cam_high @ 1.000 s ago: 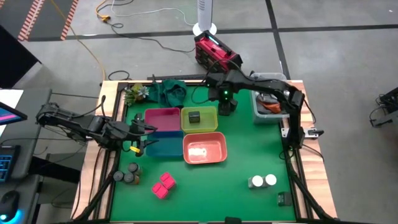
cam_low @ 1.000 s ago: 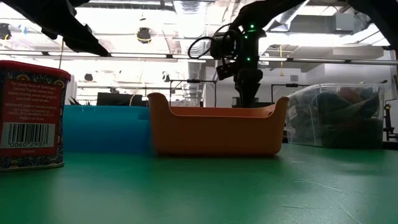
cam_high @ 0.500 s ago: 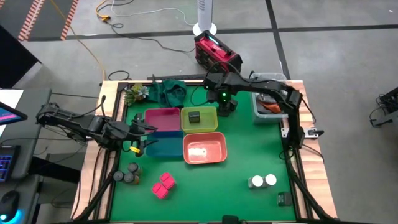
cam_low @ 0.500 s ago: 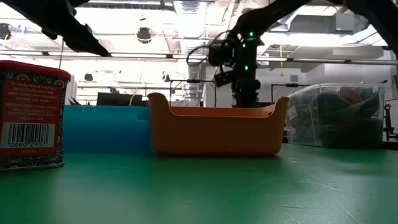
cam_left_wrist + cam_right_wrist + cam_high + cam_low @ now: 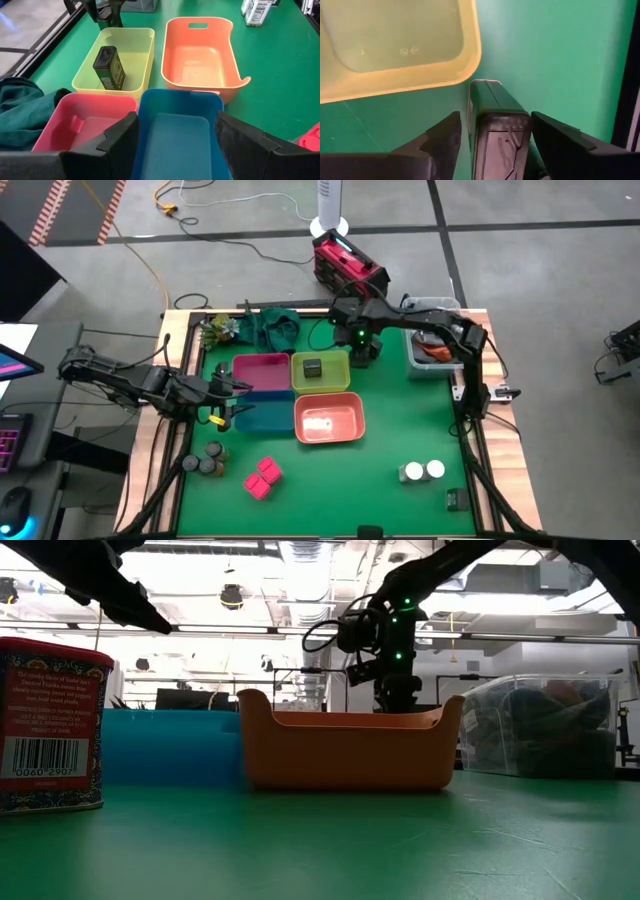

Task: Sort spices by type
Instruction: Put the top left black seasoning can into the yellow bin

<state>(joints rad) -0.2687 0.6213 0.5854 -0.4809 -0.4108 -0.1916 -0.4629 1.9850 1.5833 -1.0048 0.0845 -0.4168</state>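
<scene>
My right gripper (image 5: pixel 365 352) stands at the yellow bin's right side, starting to close around a dark grey square jar (image 5: pixel 495 125). The orange bin hides its fingers in the low view. A second dark jar (image 5: pixel 110 67) lies in the yellow bin (image 5: pixel 322 370), and a third (image 5: pixel 453 499) stands near the table's near right corner. Grey round jars (image 5: pixel 207 461), pink packets (image 5: pixel 263 477) and white-topped jars (image 5: pixel 423 471) stand on the green table. My left gripper (image 5: pixel 175 130) is open and hovers over the blue bin (image 5: pixel 255 416), touching nothing. My right gripper has the dark square jar between its two fingers (image 5: pixel 445 142), which come from above and point down along the jar's opposite sides (image 5: pixel 485 105). The jar stands upright between the open fingers. I cannot tell whether its lower end (image 5: pixel 485 82) rests on the table.
Pink (image 5: pixel 260 368), blue, yellow and orange (image 5: pixel 328 420) bins sit together mid-table. A clear tub of clutter (image 5: pixel 432 350) is right of my right gripper. A green cloth (image 5: pixel 270 325) lies at the far left. Open green table lies between the orange bin and the white-topped jars.
My right gripper has stayed beside the yellow bin, moving down slightly.
</scene>
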